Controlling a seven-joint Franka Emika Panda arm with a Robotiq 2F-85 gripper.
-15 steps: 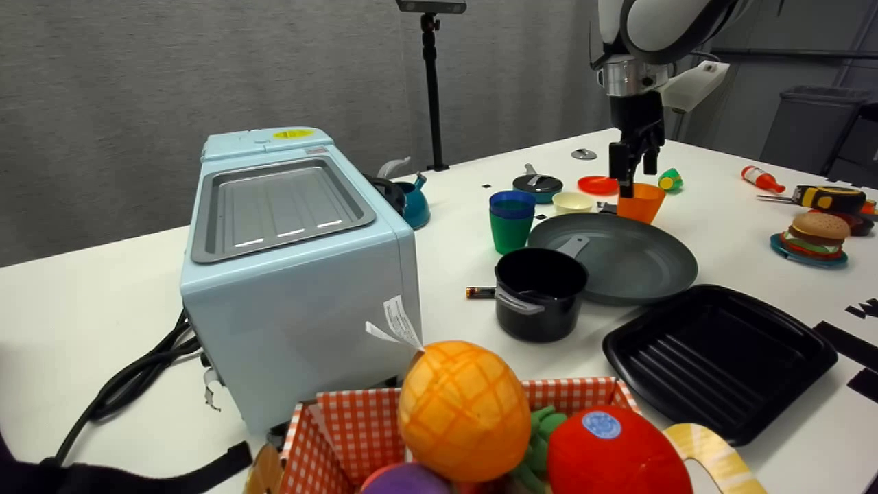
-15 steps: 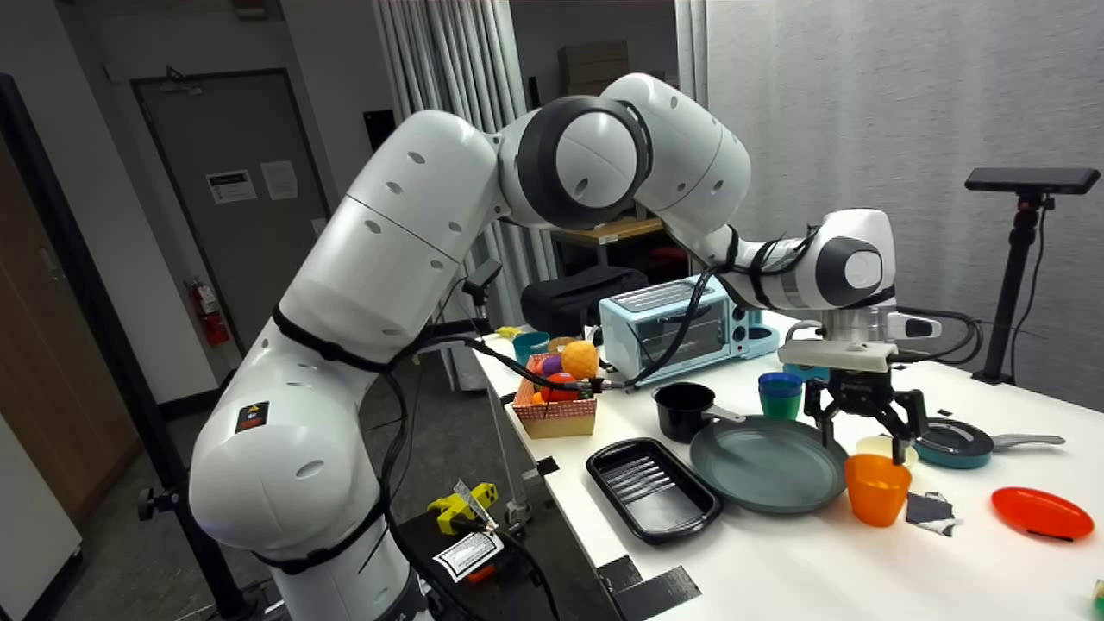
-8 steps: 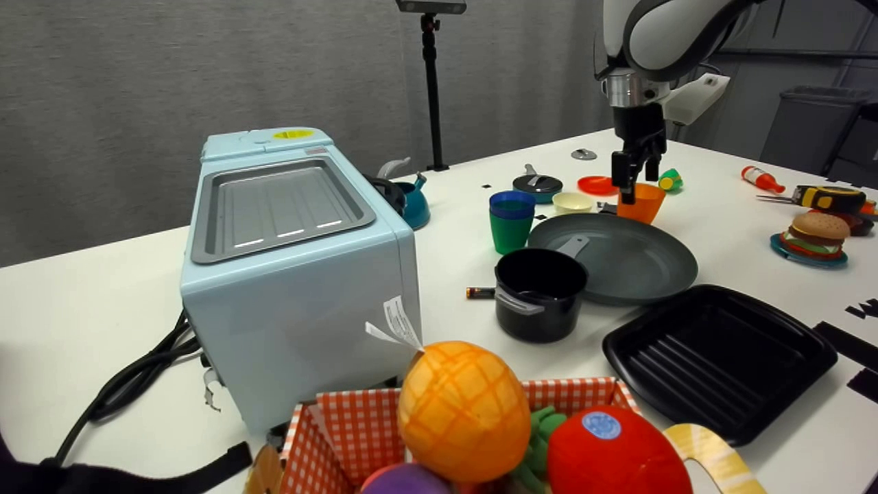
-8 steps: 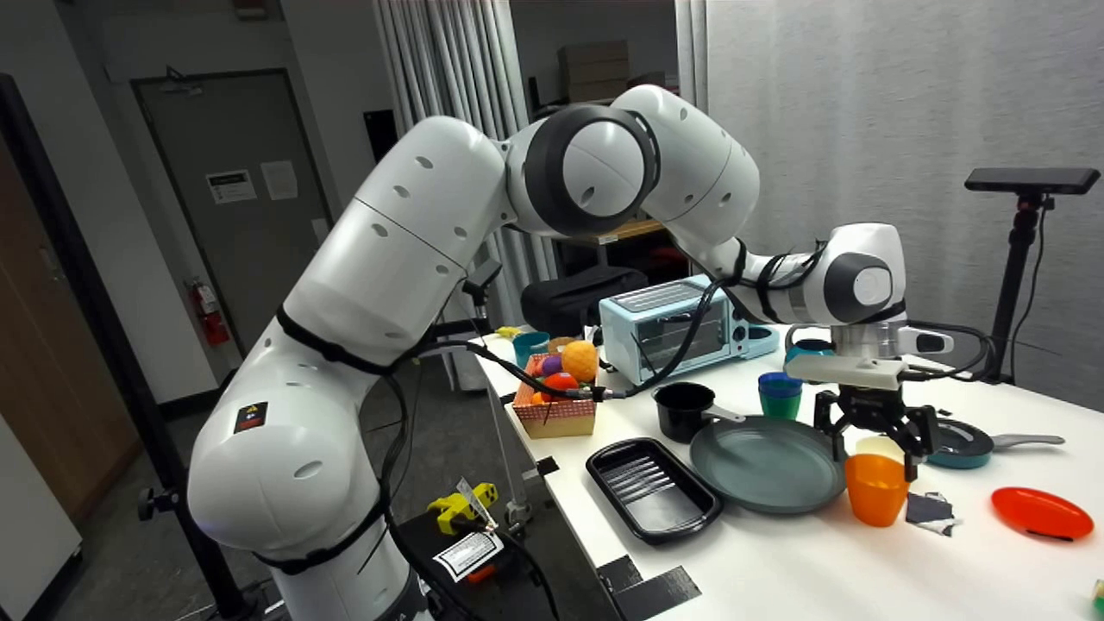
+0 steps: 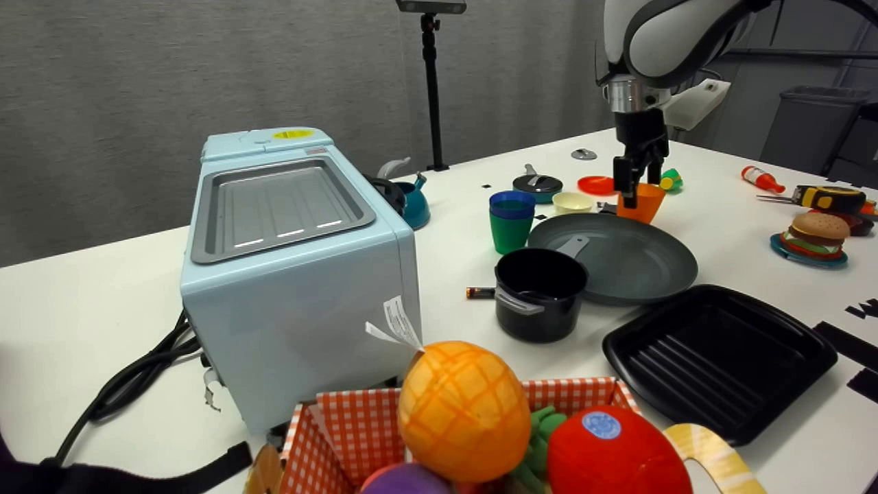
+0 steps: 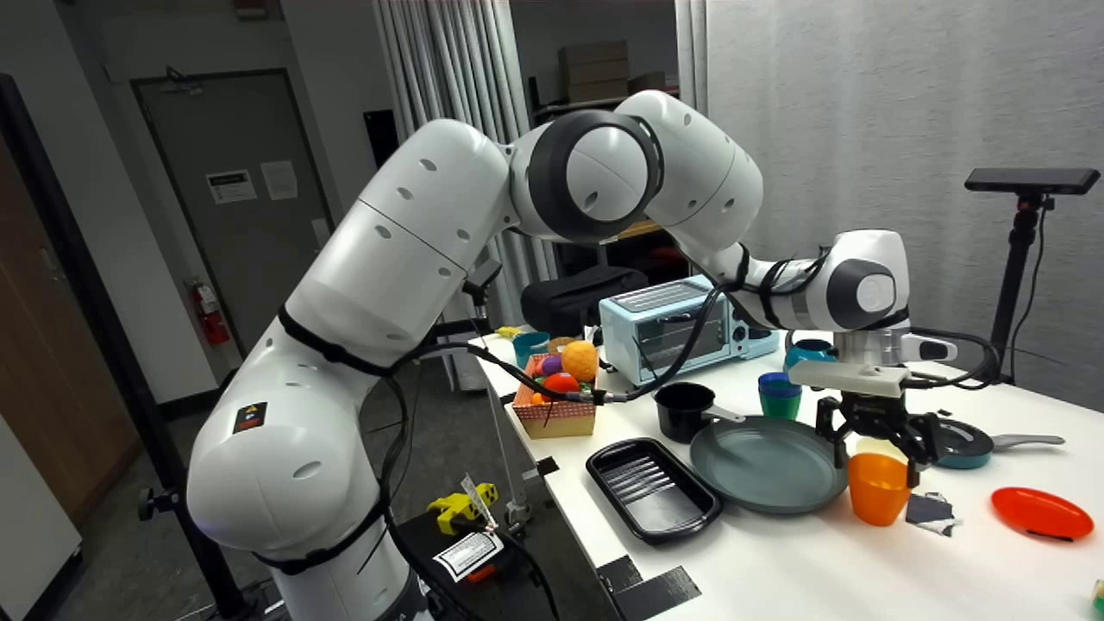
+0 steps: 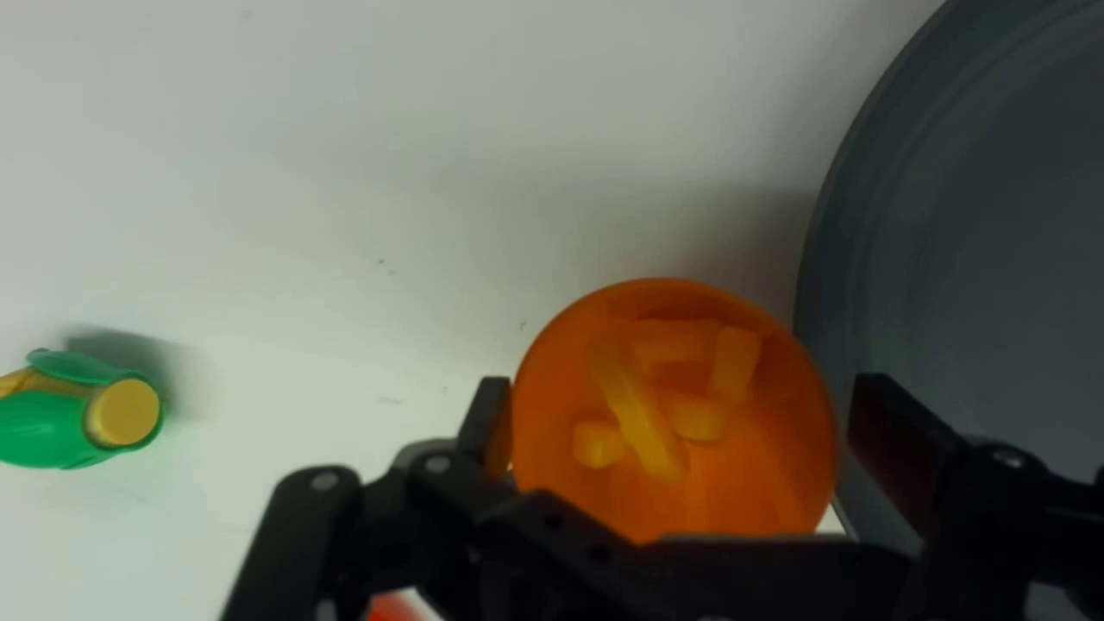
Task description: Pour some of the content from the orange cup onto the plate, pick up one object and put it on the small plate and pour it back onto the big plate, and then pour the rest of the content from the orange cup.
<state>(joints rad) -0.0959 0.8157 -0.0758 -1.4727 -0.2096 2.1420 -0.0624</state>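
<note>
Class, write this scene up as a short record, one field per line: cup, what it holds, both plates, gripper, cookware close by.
Orange cup: upright on the white table, beside the big plate; whether they touch is unclear
Cup holds: yellow stick-like pieces
Big plate: dark grey, round; no yellow pieces visible on it
Small plate: pale yellowish dish near the big plate
Gripper: open, jaws on either side of the orange cup, not clamped
Cookware: black pot and ridged black tray, both near the big plate

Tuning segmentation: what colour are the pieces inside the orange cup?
Yellow. The pieces show best in the wrist view.
</note>
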